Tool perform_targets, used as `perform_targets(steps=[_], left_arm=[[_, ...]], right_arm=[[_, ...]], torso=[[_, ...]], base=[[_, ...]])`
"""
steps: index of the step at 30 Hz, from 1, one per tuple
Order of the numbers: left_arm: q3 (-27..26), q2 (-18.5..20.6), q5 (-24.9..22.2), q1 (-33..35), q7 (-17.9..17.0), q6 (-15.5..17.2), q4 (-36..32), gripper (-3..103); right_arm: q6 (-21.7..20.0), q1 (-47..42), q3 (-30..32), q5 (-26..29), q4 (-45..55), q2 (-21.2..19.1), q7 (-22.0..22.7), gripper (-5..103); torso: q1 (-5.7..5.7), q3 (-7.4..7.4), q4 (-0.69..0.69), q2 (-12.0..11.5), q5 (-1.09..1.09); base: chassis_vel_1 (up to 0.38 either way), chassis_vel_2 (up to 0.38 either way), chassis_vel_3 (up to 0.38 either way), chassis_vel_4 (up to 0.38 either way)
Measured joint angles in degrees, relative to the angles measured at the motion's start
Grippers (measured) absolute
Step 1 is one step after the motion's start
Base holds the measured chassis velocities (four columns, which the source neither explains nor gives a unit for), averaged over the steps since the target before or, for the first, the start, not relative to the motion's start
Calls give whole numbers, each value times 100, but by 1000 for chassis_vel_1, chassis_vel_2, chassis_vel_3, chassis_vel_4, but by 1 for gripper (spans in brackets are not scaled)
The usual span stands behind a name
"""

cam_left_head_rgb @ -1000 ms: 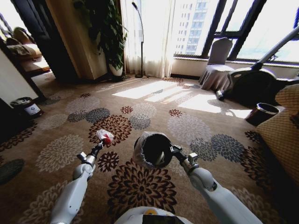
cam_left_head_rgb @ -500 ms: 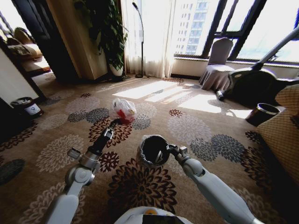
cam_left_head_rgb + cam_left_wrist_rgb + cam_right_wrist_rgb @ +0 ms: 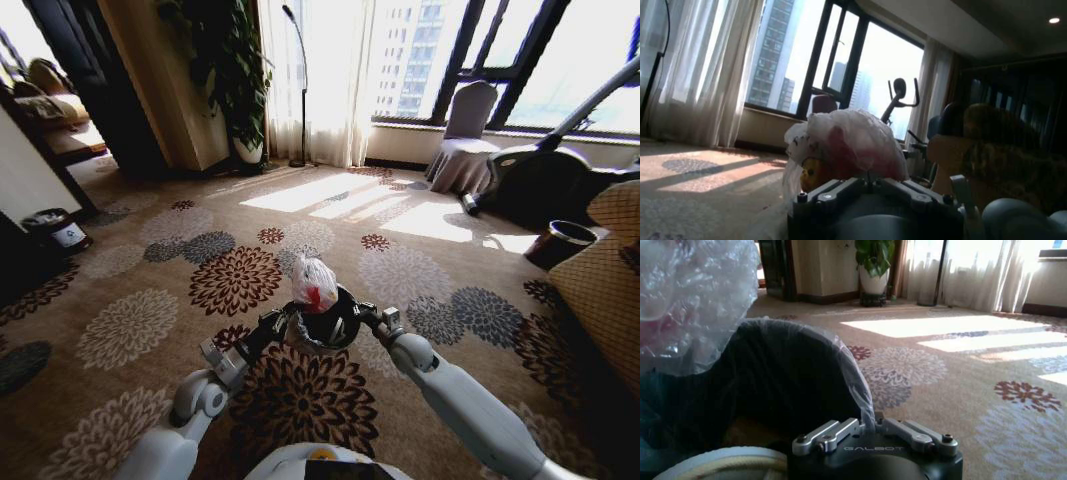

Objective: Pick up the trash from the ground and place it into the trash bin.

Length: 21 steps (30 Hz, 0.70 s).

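The trash (image 3: 314, 283), a crinkled clear plastic wad with red and pink showing through it, hangs pinched in the jaws of the left gripper (image 3: 300, 312) directly above the mouth of the trash bin (image 3: 330, 322). The bin is a small round black bucket lined with a thin translucent bag, and the right gripper (image 3: 352, 311) has its jaws clamped on the bin's rim, holding it off the flower-patterned carpet (image 3: 130, 320). Farther off stand a brown round pot (image 3: 558, 243), a covered chair (image 3: 464, 138) and a potted plant (image 3: 236, 80).
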Motion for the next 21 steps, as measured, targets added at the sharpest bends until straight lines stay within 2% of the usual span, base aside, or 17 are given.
perform_targets(steps=[2,5,8,11,14,15,17,18,19,20,21], left_arm=[[32,10,92,-5,-1,-27,38,0],[164,70,614,0,-19,-155,259,0],[302,182,744,71,-36,-165,294,0],[433,250,716,131,-201,-64,273,0],[664,250,213,191,-1077,505,62,0],[664,250,213,191,-1077,505,62,0],[773,226,-411,195,-1764,1013,-151,0],[799,215,-648,189,-1977,1183,-220,0],[799,215,-648,189,-1977,1183,-220,0],[866,168,-1269,136,-2542,1525,-384,0],[895,129,-1650,88,-2893,1659,-483,0]], right_arm=[[-7,-5,0,2,22,-3,-2,1],[-35,-16,-11,2,98,-18,-5,1],[-36,-15,-30,-40,112,-28,-17,1],[-36,-15,-47,-76,120,-27,-31,1],[-6,-58,-49,-180,223,-36,-72,1],[-6,-58,-49,-180,223,-36,-72,1],[66,-111,-49,-263,275,-53,-109,1],[84,-126,-49,-274,288,-59,-116,1],[84,-126,-49,-274,288,-59,-116,1],[146,-173,-49,-296,332,-71,-143,1],[172,-199,-47,-323,363,-81,-167,1]], torso=[[0,0,0,0,0],[0,0,0,0,-1],[0,0,0,0,0],[0,0,0,0,0],[0,0,1,0,-1],[0,0,1,0,-1],[0,0,1,0,0],[0,0,1,0,0],[0,0,1,0,0],[0,0,1,0,0],[0,0,0,0,0]], base=[[0,0,0,0],[0,0,0,0],[0,0,0,0],[0,0,0,0],[0,0,0,0],[0,0,0,0],[0,0,0,0],[0,0,0,0],[0,0,0,0],[0,0,0,0],[0,0,0,0]])
